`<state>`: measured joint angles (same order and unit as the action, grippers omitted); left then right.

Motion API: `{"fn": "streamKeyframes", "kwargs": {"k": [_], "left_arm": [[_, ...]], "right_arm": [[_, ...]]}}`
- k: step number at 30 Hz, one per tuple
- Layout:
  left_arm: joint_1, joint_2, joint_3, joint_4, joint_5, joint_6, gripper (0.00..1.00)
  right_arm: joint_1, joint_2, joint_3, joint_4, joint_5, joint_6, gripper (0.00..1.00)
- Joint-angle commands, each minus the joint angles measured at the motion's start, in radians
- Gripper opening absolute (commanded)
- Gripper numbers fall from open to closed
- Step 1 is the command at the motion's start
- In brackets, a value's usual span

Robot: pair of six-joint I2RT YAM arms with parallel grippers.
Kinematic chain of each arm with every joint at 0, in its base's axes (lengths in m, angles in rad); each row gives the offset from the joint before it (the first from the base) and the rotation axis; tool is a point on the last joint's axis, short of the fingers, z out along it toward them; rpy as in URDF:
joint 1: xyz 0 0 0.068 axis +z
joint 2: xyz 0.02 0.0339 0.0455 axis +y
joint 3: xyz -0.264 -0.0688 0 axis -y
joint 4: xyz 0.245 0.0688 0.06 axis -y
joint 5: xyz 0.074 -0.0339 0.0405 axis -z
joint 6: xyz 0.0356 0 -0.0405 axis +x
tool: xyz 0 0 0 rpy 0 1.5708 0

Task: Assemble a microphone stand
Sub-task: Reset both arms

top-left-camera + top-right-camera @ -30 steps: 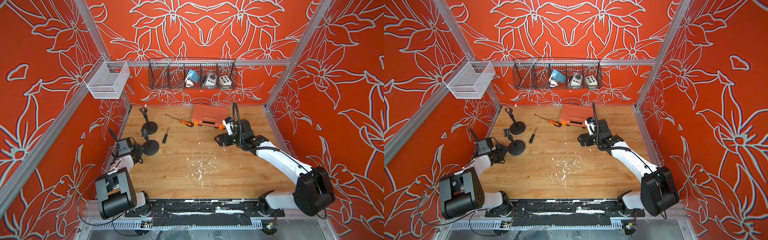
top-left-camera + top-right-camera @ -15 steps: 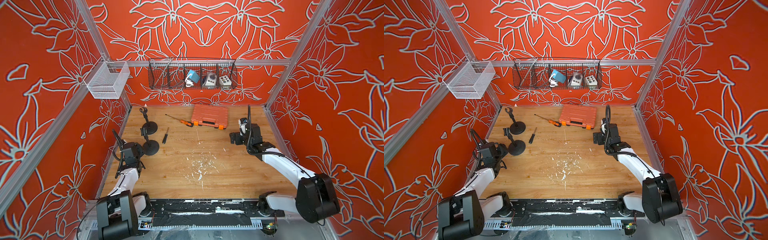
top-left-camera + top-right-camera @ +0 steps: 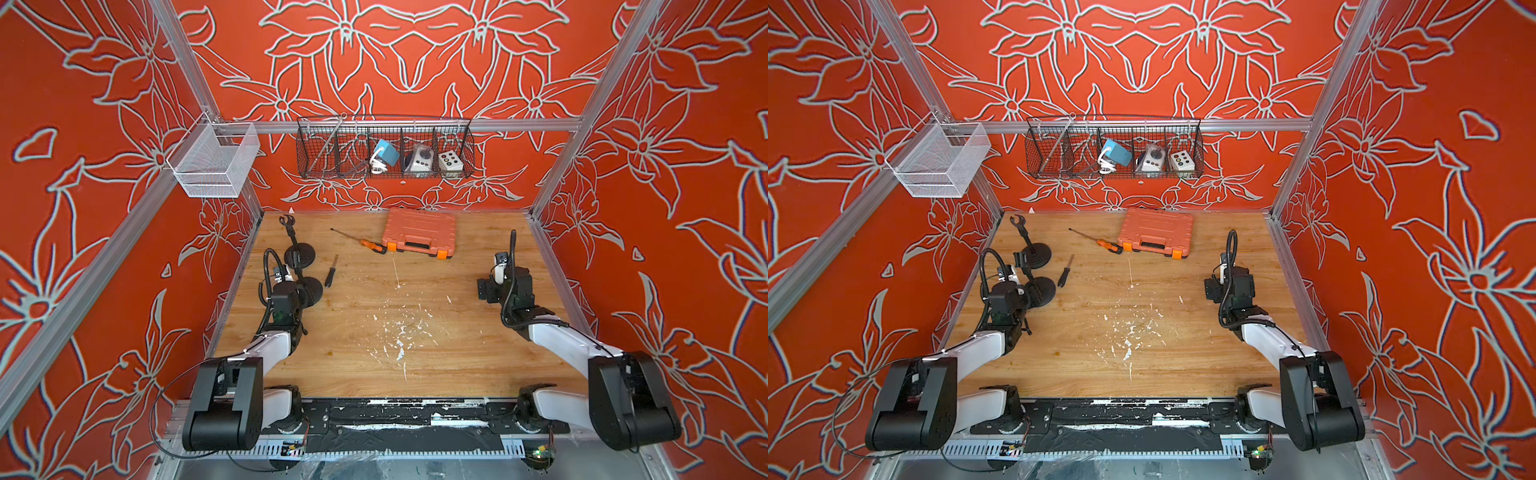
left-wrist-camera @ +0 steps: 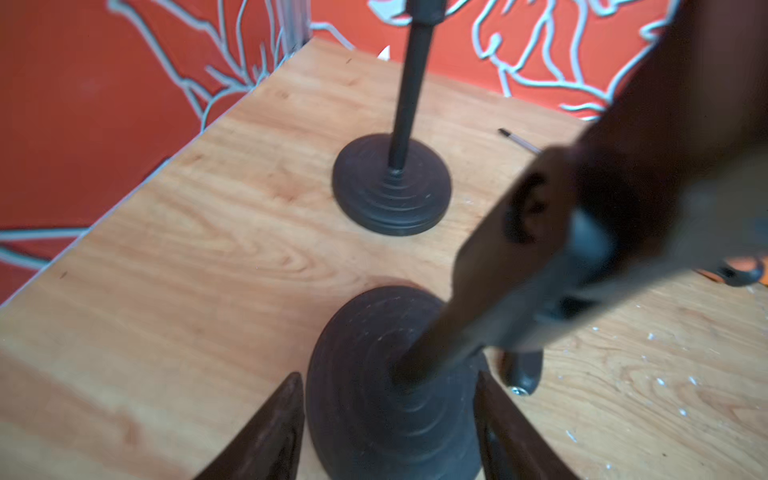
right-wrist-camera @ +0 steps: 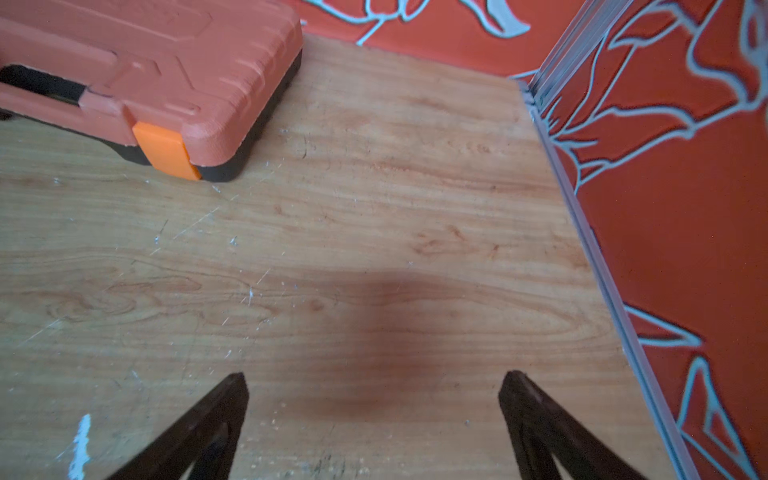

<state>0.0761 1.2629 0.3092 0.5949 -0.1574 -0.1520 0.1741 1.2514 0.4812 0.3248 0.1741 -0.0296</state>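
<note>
Two black microphone stands are upright at the table's left side. The far stand (image 3: pixel 301 257) (image 4: pixel 390 185) has its clip on top. The near stand's round base (image 3: pixel 311 291) (image 3: pixel 1042 291) (image 4: pixel 374 415) lies between the fingers of my left gripper (image 3: pixel 300 293) (image 3: pixel 1029 294) (image 4: pixel 388 376). That gripper is open, its fingers flanking the base. The near stand's pole and its blurred holder (image 4: pixel 582 249) rise just in front of the wrist camera. My right gripper (image 3: pixel 492 286) (image 3: pixel 1214 289) (image 5: pixel 374 382) is open and empty over bare wood near the right wall.
A shut orange toolbox (image 3: pixel 419 232) (image 5: pixel 145 79) lies at the back. An orange-handled screwdriver (image 3: pixel 368 244) lies left of it, and a black screwdriver (image 3: pixel 330 272) lies beside the stands. A wire basket (image 3: pixel 384 147) and a white mesh basket (image 3: pixel 214 160) hang on the walls.
My left arm swung in from the left wall to the near stand's base and its jaws widened. My right arm drew back from the toolbox toward the right wall.
</note>
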Motion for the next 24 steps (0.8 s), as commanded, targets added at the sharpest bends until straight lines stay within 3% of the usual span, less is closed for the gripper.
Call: {"fn": "streamKeyframes", "kwargs": {"k": [1, 6, 8, 13, 19, 21, 24], "left_arm": [[-0.008, 0.053, -0.032, 0.163, 0.086, 0.081, 0.64], [-0.008, 0.114, -0.041, 0.227, 0.13, 0.098, 0.64], [-0.008, 0.137, -0.05, 0.267, 0.136, 0.1, 0.64], [-0.008, 0.132, -0.021, 0.207, 0.154, 0.107, 0.66], [-0.009, 0.142, -0.001, 0.185, 0.199, 0.127, 0.72], [-0.007, 0.142, 0.0, 0.179, 0.214, 0.132, 0.75], [-0.008, 0.143, 0.002, 0.177, 0.232, 0.14, 0.82]], "right_arm": [[-0.009, 0.02, -0.071, 0.219, -0.038, -0.097, 0.97], [-0.033, 0.095, -0.102, 0.327, -0.097, -0.101, 0.97], [-0.056, 0.093, -0.082, 0.28, -0.136, -0.089, 0.97], [-0.112, 0.122, -0.085, 0.314, -0.181, -0.045, 0.97], [-0.145, 0.181, -0.176, 0.542, -0.177, -0.001, 0.98], [-0.145, 0.158, -0.157, 0.465, -0.179, -0.007, 0.98], [-0.145, 0.175, -0.168, 0.517, -0.182, -0.002, 0.98]]}}
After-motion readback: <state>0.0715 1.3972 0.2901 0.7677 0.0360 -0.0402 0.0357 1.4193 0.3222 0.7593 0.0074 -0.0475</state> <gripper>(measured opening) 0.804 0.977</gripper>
